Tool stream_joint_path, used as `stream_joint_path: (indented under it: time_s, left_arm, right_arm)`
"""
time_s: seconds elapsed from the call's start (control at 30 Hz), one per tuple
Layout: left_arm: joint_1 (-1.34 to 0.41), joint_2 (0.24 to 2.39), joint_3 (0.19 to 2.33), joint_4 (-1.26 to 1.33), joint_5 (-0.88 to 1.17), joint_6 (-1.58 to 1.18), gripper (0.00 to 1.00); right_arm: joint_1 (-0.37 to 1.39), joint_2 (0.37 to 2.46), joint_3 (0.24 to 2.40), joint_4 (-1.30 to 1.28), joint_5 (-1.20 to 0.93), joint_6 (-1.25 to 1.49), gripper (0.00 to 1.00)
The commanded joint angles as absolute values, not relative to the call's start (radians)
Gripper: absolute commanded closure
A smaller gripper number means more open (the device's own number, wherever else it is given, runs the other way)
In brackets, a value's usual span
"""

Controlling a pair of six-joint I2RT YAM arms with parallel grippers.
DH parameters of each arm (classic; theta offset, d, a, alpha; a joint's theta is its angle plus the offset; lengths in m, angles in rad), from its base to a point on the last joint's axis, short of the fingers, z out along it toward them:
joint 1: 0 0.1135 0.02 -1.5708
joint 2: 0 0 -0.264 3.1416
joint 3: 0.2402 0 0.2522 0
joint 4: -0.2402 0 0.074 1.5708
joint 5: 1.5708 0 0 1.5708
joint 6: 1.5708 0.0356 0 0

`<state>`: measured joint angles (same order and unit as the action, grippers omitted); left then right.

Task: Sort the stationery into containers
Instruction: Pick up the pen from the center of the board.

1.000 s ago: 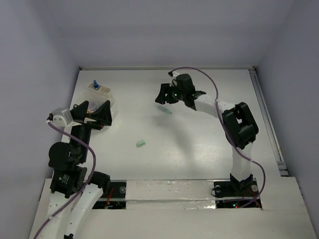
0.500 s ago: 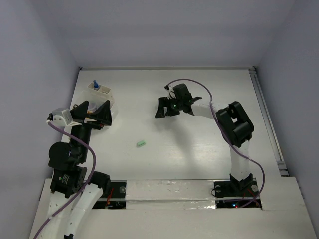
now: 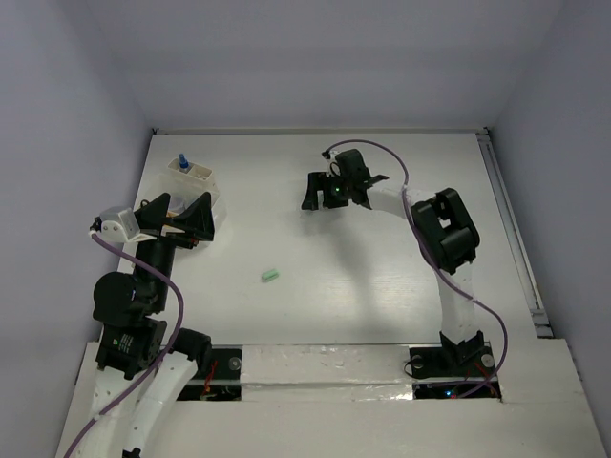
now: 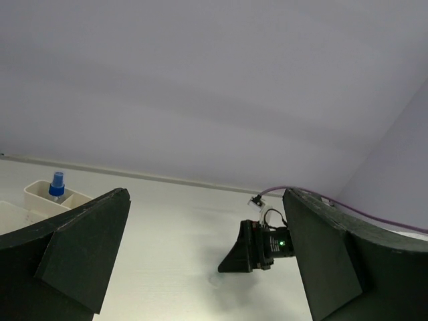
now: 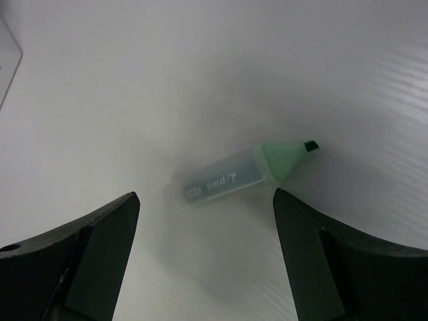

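The left tool [image 3: 179,218] is wide open and empty by the container [image 3: 205,181] near the table's far left corner, while the right tool [image 5: 204,200], wide open too, should go straight down and squeeze the middle of the green marker [image 5: 231,179], which lies flat near the middle of the table.

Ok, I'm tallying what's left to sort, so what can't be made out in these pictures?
- Top view: green marker hidden under the right claw.
- Top view: bin has its near part covered by the left claw; in the left wrist view a finger cuts it off.
- Top view: the small green piece mid-table is too small to identify.
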<state>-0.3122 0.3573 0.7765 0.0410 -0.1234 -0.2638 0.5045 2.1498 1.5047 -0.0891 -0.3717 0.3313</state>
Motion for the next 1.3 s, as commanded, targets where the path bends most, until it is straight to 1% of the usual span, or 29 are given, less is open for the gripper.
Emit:
stream_joint_path:
  time_s: [0.0,0.13,0.2,0.23,0.27,0.33,0.37,0.4,0.73,0.87,0.97,1.1,1.27]
  left_arm:
    - [-0.307,0.367,0.772,0.095,-0.11,-0.268,0.01]
    - [-0.307,0.368,0.773,0.097,-0.11,-0.268,0.01]
    - [-0.307,0.367,0.773,0.097,-0.11,-0.268,0.01]
    - [-0.307,0.367,0.772,0.097,-0.11,-0.268,0.01]
    - [-0.307,0.367,0.772,0.097,-0.11,-0.268,0.01]
    - [-0.307,0.365,0.773,0.097,-0.109,-0.27,0.01]
    - [-0.307,0.364,0.773,0.097,-0.107,-0.27,0.01]
    - [-0.307,0.364,0.773,0.098,-0.107,-0.271,0.01]
    - [-0.307,0.351,0.773,0.1,-0.104,-0.275,0.01]
    - [-0.307,0.347,0.773,0.1,-0.104,-0.276,0.01]
    - [-0.307,0.342,0.772,0.1,-0.103,-0.276,0.01]
    - [-0.307,0.339,0.772,0.101,-0.1,-0.278,0.01]
    - [-0.307,0.341,0.77,0.101,-0.1,-0.279,0.01]
  right_arm:
    - [0.502,2.197,1.571,-0.17,-0.31,0.302,0.13]
    - [0.502,2.214,1.606,-0.195,-0.304,0.293,0.13]
    - [0.502,2.214,1.612,-0.213,-0.288,0.29,0.15]
    - [0.502,2.212,1.617,-0.221,-0.282,0.281,0.16]
    - [0.502,2.21,1.62,-0.23,-0.269,0.278,0.2]
    - [0.502,2.207,1.623,-0.256,-0.256,0.264,0.23]
    - [0.515,2.209,1.638,-0.27,-0.241,0.256,0.28]
    - [0.515,2.215,1.647,-0.299,-0.229,0.252,0.29]
    - [0.574,2.295,1.805,-0.429,-0.13,0.221,0.29]
    - [0.594,2.33,1.844,-0.479,-0.089,0.212,0.31]
    - [0.606,2.37,1.903,-0.526,-0.025,0.201,0.36]
    - [0.615,2.399,1.933,-0.564,-0.006,0.187,0.36]
    - [0.624,2.425,1.965,-0.603,0.077,0.173,0.43]
